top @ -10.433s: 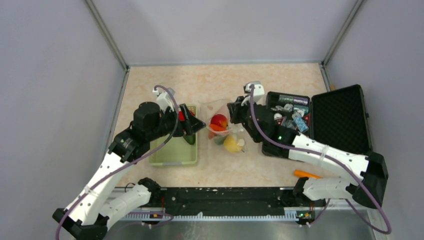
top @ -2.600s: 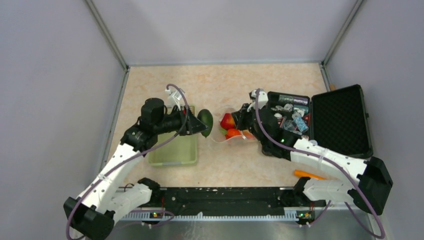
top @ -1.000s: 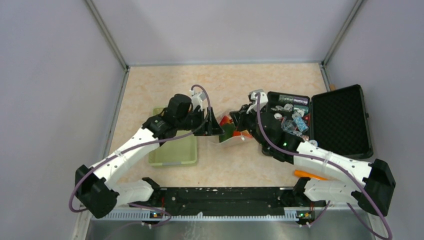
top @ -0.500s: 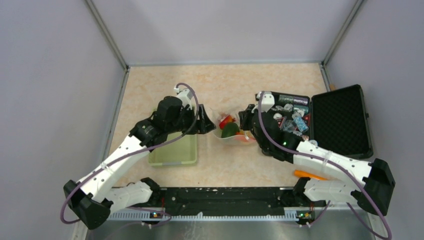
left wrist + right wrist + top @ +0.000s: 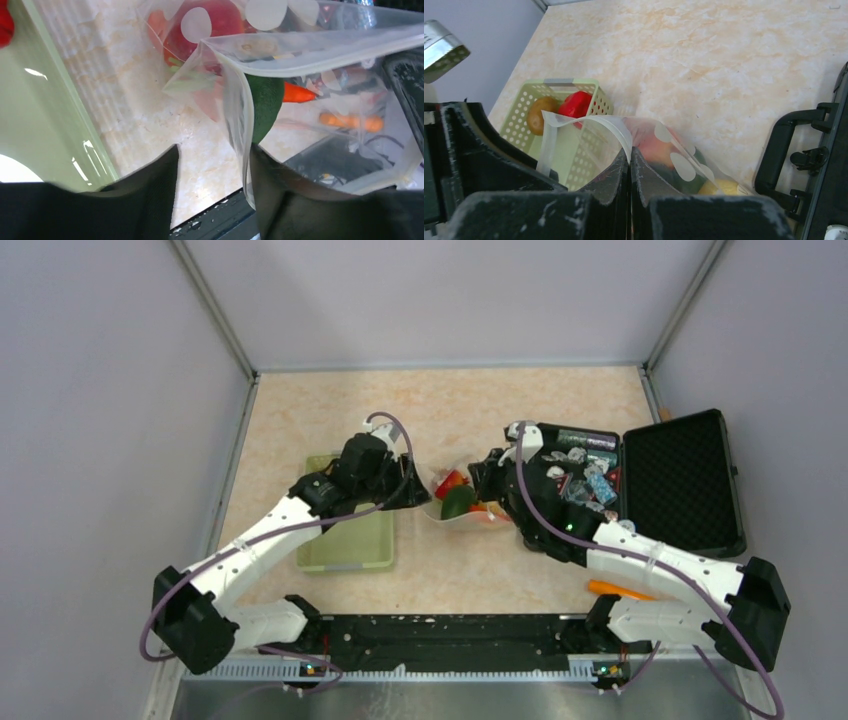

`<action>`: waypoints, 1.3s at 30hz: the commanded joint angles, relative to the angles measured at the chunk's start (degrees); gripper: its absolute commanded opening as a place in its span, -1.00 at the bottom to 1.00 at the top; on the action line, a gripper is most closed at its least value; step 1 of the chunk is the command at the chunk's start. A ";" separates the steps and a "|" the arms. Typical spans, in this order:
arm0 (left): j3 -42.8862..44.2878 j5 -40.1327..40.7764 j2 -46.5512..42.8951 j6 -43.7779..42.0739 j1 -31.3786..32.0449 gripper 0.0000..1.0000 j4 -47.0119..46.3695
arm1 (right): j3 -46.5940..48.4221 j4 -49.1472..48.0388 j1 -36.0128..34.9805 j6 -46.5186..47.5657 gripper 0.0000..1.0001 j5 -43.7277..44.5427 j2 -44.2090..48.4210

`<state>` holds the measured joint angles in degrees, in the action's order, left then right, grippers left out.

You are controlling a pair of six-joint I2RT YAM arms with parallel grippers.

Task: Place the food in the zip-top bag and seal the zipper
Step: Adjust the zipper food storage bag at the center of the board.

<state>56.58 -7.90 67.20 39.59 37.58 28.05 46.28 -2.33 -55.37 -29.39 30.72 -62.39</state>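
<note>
Marbled beige surface [image 5: 330, 430] carries everything. The overhead view takes in the open black case [image 5: 682, 480] on the outer side of the right hand [image 5: 484, 472], and a lone orange carrot [image 5: 612, 589] far back by that arm's base. The pale green basket [image 5: 350, 540] lies under the left arm, behind the left hand [image 5: 416, 494]. The right wrist view alone shows a brown piece [image 5: 542, 115] and a red piece [image 5: 576, 105] in it, beyond the bag.

Between the two hands lies the zip-top bag [image 5: 458, 506]. The right hand [image 5: 629, 159] is pinched tight on its rim, holding the mouth up, and the zipper [image 5: 589, 122] loops out just ahead of the fingertips. The left hand [image 5: 212, 165] has its jaws spread with nothing between them. The bag's open corner is just ahead of it, and the film edge hangs close by its right finger [image 5: 280, 200]; contact cannot be told.

The left wrist view shows the contents best: a dark green piece [image 5: 265, 107], a red fruit [image 5: 210, 25] and two carrots [image 5: 300, 93].

Some seconds ago the left hand carried that green piece beside the bag. Now the piece lies inside and the hand is empty, slightly nearer the bag than half a second ago.
</note>
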 commanded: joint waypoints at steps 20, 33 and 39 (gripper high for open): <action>13.92 10.98 -2.56 -8.55 1.18 -1.00 4.00 | -2.09 -0.88 1.60 5.88 -1.00 4.77 7.52; 9.30 16.42 -3.22 -6.49 1.00 -0.11 3.76 | 6.09 -0.15 1.73 11.89 -1.00 8.15 3.06; 7.51 20.74 -5.61 -4.12 0.76 0.51 7.33 | 1.67 -3.72 1.71 6.39 -1.00 4.20 3.10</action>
<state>65.71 8.73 64.86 34.46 38.68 34.20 48.93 -2.11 -54.04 -20.45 36.67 -59.42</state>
